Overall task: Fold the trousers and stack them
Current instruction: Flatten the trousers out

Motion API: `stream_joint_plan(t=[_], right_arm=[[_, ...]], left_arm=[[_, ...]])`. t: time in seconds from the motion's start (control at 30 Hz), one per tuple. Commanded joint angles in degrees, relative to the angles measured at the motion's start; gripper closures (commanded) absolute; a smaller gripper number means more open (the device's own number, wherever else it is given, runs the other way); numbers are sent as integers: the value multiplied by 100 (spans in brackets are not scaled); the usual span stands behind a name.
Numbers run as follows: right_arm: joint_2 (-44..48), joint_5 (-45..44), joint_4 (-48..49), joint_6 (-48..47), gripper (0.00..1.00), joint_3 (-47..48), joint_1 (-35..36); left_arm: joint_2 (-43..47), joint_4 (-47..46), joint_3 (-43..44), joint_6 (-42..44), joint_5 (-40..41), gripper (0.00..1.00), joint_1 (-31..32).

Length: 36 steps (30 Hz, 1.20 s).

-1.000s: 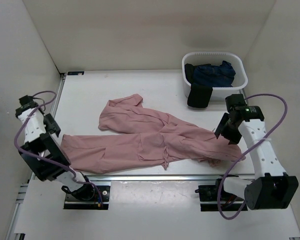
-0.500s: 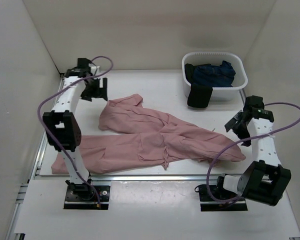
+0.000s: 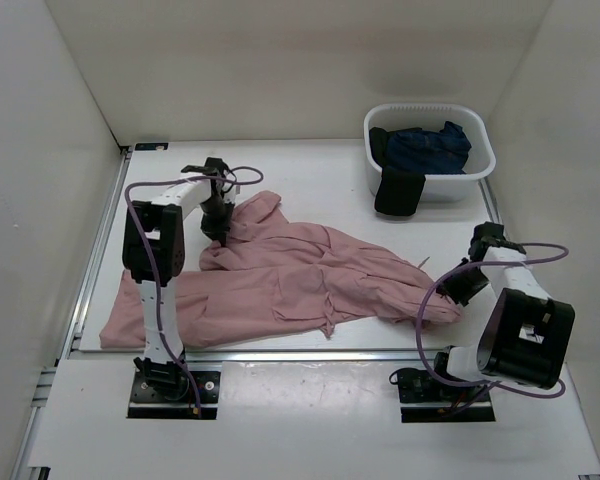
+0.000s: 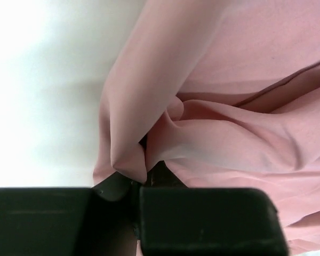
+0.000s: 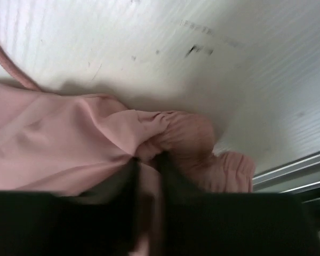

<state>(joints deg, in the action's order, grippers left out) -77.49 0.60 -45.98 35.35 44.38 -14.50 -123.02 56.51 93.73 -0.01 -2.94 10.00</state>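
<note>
The dusty-pink trousers (image 3: 310, 275) lie spread across the table, one leg running to the near left corner, the other ending at the back left. My left gripper (image 3: 218, 228) sits on that back leg end. In the left wrist view it (image 4: 144, 178) is shut on a pinched fold of the trousers (image 4: 229, 122). My right gripper (image 3: 458, 292) is at the waist end on the right. In the right wrist view it (image 5: 148, 162) is shut on the gathered waistband (image 5: 186, 136), with a thin drawstring (image 5: 10, 72) trailing to the left.
A white basket (image 3: 480, 165) stands at the back right, holding a navy garment (image 3: 425, 145), with a black garment (image 3: 398, 190) draped over its front rim. White walls close in the table on three sides. A metal rail (image 3: 310, 352) runs along the near edge.
The left arm swung from the left edge onto the back leg end and shut on it. The right gripper dropped to the waistband and shut; the waist end bunched slightly.
</note>
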Motion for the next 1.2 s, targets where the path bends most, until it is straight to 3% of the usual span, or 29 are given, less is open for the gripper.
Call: stream_joint_plan(t=[0.0, 0.03, 0.1, 0.23, 0.4, 0.43, 0.47, 0.5, 0.53, 0.57, 0.6, 0.67, 0.8, 0.93, 1.0, 1.17], right_arm=[[59, 818, 361, 77, 85, -131, -9], [59, 819, 361, 77, 100, -53, -9], [443, 872, 161, 24, 100, 149, -9], [1700, -172, -471, -37, 100, 921, 44], [3099, -552, -1097, -160, 100, 854, 254], [3222, -483, -1220, -160, 100, 731, 403], [3414, -404, -1290, -47, 100, 364, 491], [3486, -403, -1413, 198, 100, 143, 692], [3487, -325, -1553, 339, 97, -94, 807], [3556, -263, -1764, 462, 66, -357, 930], [3653, -262, -1861, 594, 40, -778, 1036], [3943, -497, -2212, 946, 1, -896, 1125], [4234, -1140, -2275, 1114, 1, 206, 1125], [3332, -1361, -2118, 973, 1, 1114, 1125], [3049, -1361, -1655, 912, 1, 1169, 1125], [1713, -1046, -703, 1017, 1, 1169, 1125]], left_arm=[[585, 0, -294, 1, 310, 86, -42], [691, -61, -294, 1, 451, 86, -94], [1137, -61, -120, 1, 723, 86, -304], [2079, -61, -39, 1, 847, 86, -876], [3273, 158, -1443, 1, 1233, 86, -938], [3398, 158, -2029, 1, 1295, 81, -938], [3503, 158, -2322, 1, 1348, 63, -938], [3635, 245, -2847, 1, 1349, 55, -991], [3636, 333, -3052, 1, 1262, 50, -991], [3688, 413, -3237, 1, 1148, 45, -991], [3689, 492, -3386, 1, 1042, 28, -991], [3750, 615, -3581, 1, 901, 19, -991], [3803, 1019, -2951, 1, 900, 14, -991], [3593, 1493, -1510, 1, 540, 3, -1044], [3330, 1494, -922, 1, 540, 0, -1097], [2635, 1320, -611, 1, 935, 0, -1218]])
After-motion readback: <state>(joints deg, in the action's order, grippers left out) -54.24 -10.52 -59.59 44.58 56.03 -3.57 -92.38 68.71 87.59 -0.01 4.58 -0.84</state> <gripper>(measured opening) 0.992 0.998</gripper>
